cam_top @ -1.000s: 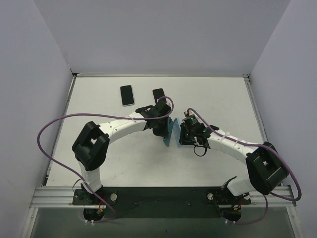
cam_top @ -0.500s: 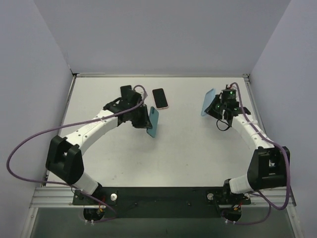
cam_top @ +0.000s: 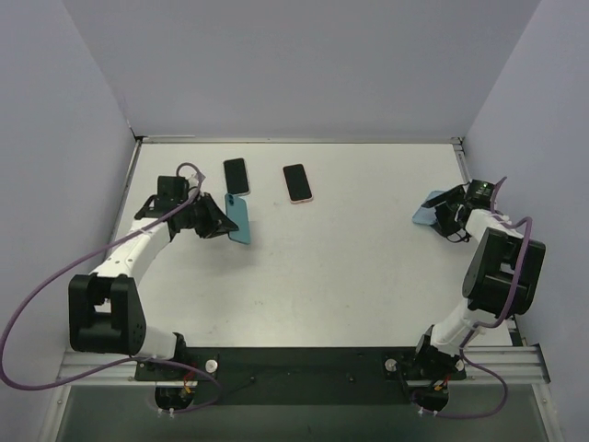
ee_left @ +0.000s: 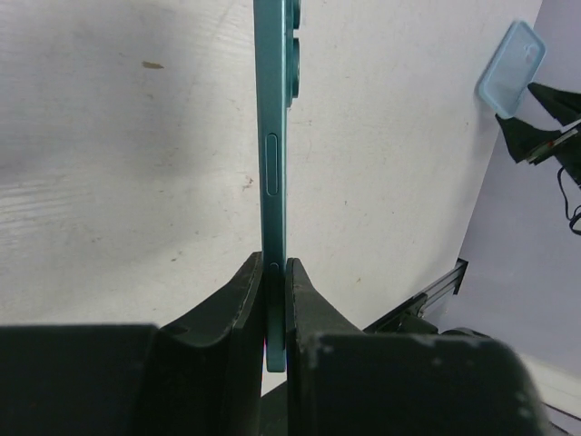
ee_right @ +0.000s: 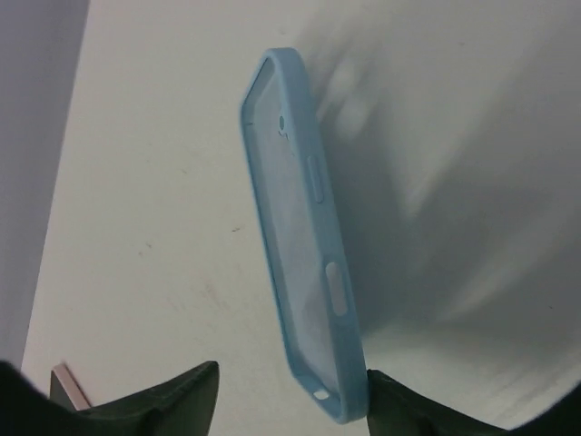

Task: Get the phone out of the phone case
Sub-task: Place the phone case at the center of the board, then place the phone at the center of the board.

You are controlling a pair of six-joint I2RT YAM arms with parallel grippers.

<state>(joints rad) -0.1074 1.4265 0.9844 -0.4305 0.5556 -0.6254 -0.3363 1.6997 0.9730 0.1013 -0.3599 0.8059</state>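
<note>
The teal phone stands on edge out of its case, and my left gripper is shut on its lower end at the table's left. In the left wrist view the phone rises straight up from between the fingers of that gripper. The empty light blue phone case is at the far right edge, by my right gripper. In the right wrist view the case stands tilted between the spread jaws of the right gripper. It touches the right finger, with a wide gap to the left one.
A black phone lies just behind the left gripper. A pink-edged phone lies at the back centre. The right side wall stands close to the right gripper. The case shows far off in the left wrist view.
The arms have swung apart from the middle. The left carried the phone to the left side. The right carried the case to the right edge and opened its jaws.
</note>
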